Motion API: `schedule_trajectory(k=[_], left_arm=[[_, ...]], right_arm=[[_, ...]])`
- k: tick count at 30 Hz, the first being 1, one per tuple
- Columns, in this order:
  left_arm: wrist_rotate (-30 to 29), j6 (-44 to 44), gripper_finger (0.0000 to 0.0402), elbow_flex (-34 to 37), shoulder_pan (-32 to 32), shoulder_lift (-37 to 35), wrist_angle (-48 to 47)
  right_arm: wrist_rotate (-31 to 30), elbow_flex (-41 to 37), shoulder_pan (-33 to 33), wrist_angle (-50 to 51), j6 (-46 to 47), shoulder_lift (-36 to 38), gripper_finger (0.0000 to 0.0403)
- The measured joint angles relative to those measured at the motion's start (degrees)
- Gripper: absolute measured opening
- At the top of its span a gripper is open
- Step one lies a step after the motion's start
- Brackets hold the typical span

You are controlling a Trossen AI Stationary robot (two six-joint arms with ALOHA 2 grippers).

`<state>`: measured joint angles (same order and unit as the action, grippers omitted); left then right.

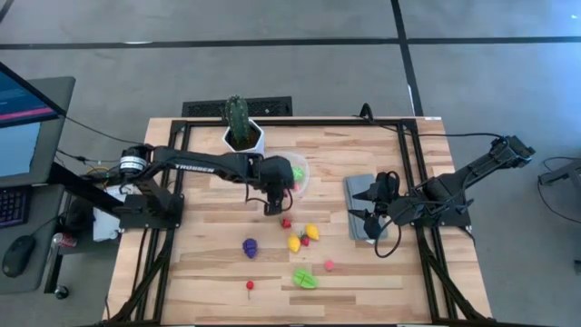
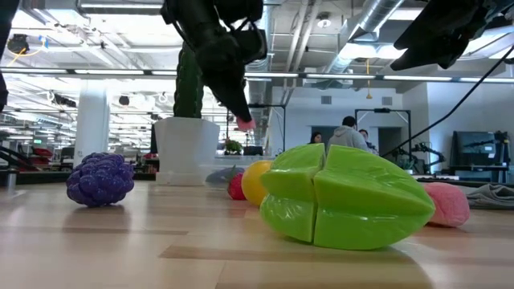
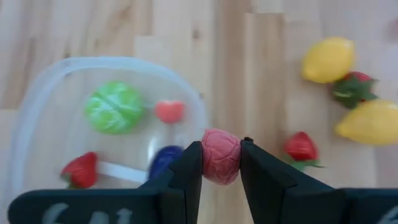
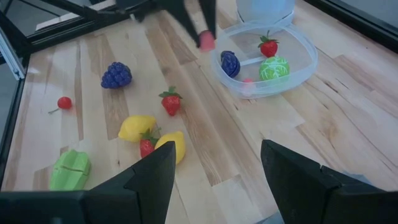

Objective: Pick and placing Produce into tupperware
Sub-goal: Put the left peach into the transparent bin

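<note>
Nearest my table-level camera lies the ridged bright green toy fruit (image 2: 345, 197), with a pale pink piece (image 2: 450, 202) just beside it and the knobbly purple grape cluster (image 2: 99, 179) off to the side. A tiny red cherry (image 4: 63, 102) lies nearer the tabletop's (image 1: 381, 272) front edge. Farther in I see two yellow lemon-like pieces (image 4: 138, 127) with a small red one touching them, and a lone red strawberry (image 4: 170, 102).

Beyond these, my left gripper (image 3: 221, 163) hangs above the wood just beside the round clear plastic container (image 3: 37, 93), its jaws narrowed tight on a small pinkish-red berry (image 3: 221, 155). I judge this carry nearly over, with only a short move across the rim left.

Inside the container I count a green cabbage-like ball (image 3: 114, 107), a red strawberry (image 3: 80, 170), a dark blue piece (image 3: 165, 158) and a small red-pink bit (image 3: 169, 111). So roughly a third is done; about eight pieces remain loose.

My right gripper (image 4: 214, 171) waits over the grey folded cloth (image 1: 356, 189), jaws apart and empty.
</note>
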<state>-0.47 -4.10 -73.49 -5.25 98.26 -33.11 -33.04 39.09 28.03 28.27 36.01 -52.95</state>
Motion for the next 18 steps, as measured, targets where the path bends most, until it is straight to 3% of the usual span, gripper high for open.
schedule_trajectory(k=[8,18], left_arm=[[-1.87,1.6,0.0088,0.0,-3.96,0.0,0.93],[-6.96,3.84,0.0088,0.0,-4.45,0.05,1.14]], right_arm=[[-0.01,0.0,0.0,0.0,-0.41,0.01,0.026],[-0.75,0.0,-0.24,-0.02,-0.43,0.01,0.026]])
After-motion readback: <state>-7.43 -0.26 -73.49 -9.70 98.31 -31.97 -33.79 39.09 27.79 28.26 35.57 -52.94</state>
